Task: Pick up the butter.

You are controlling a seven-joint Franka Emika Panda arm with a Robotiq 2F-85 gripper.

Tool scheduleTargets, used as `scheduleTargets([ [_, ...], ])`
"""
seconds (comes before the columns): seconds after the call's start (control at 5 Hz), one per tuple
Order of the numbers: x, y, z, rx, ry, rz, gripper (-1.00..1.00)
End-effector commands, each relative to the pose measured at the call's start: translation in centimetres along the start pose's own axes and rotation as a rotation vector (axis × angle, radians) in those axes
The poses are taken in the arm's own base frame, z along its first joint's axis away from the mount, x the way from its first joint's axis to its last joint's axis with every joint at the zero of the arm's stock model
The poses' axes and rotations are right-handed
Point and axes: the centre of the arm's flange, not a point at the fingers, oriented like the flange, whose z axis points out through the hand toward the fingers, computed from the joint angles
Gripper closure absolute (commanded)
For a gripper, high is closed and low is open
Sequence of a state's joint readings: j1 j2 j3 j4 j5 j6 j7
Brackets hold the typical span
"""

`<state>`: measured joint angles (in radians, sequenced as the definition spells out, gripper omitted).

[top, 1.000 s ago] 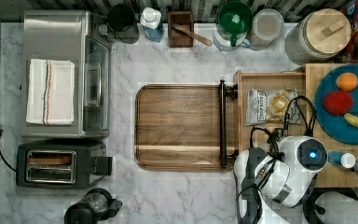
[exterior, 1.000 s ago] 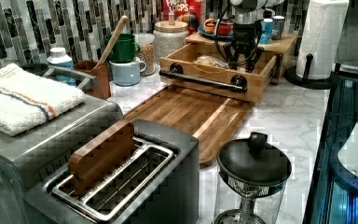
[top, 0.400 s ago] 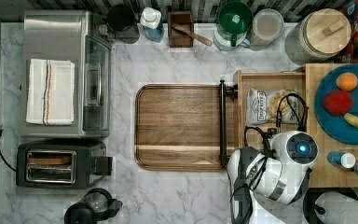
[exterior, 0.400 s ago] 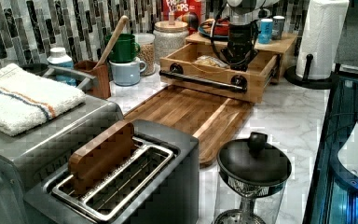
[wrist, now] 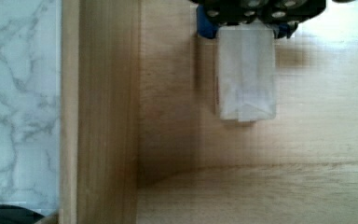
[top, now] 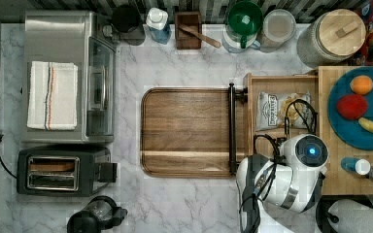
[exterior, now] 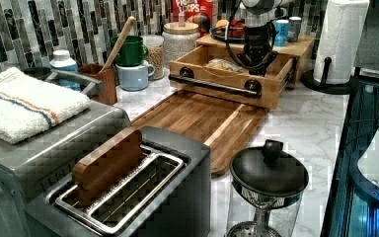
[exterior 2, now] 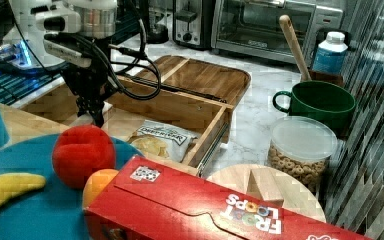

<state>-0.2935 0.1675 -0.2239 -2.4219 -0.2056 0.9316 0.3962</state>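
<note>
My arm stands over the near end of the open wooden drawer, wrist turned straight down. In the top view its white housing lies over that end of the drawer. In the left view my gripper hangs plumb inside the drawer, cables looping around it. In the right view its tips are at the drawer floor.

The wrist view shows what the outer cameras cannot. The butter lies flat along the pale wood, one end tucked under my gripper. My blue pads sit against its two long sides, so I am clenched on the stick. It looks as if it rests on the floor, though I cannot tell whether it is slightly raised. It runs parallel to the drawer's side wall, near it but not touching. The marble counter is beyond that wall.

In the right view a pale patch at my fingertips may be the butter, but it is too blurred to be sure. That view and the top view do show the chip bag lying farther along the same drawer, apart from my gripper. The wooden board lies beside the drawer's handle on the top view's left.
</note>
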Motion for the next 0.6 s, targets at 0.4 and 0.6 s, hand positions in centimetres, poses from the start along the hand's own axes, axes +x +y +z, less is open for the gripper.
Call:
scheduleTargets([
  [0.4,2.0,-6.2,-16.0,0.097,0.098,-0.080,1.00],
  [0.6,1.8,-7.4,-17.9,0.059,0.106,-0.081,1.00],
])
